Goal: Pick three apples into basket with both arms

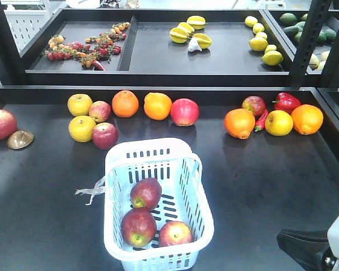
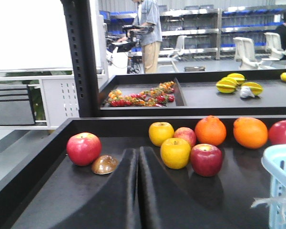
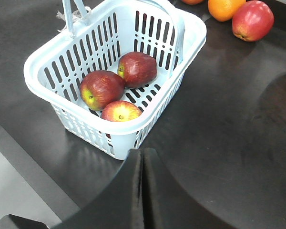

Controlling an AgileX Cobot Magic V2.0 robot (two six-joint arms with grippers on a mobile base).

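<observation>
1. The right gripper (image 3: 143,157) is hovering with its two black fingers pressed flat together, holding nothing; only a thin seam is showing between them.
2. The basket (image 3: 47,52) is sitting on the dark table (image 3: 238,143) just ahead of and slightly left of that gripper's tips, its near corner almost above them in the right wrist view.
3. The three apples (image 3: 102,89) are lying inside the basket, clustered and touching one another (one deeper in, two toward the near corner).
4. The left gripper (image 2: 138,162) is likewise showing its fingers closed against each other, with nothing between them.
5. Ahead of the left gripper, a yellow apple (image 2: 175,153) and a dark red apple (image 2: 206,160) are resting side by side; a red apple (image 2: 84,149) and a brown shell-like piece (image 2: 104,164) are lying ahead to its left.
6. The basket's rim is showing at the far right edge of the left wrist view, well to the right of that gripper.
7. Two oranges (image 2: 210,130) are sitting further ahead, near the table's back wall.
</observation>
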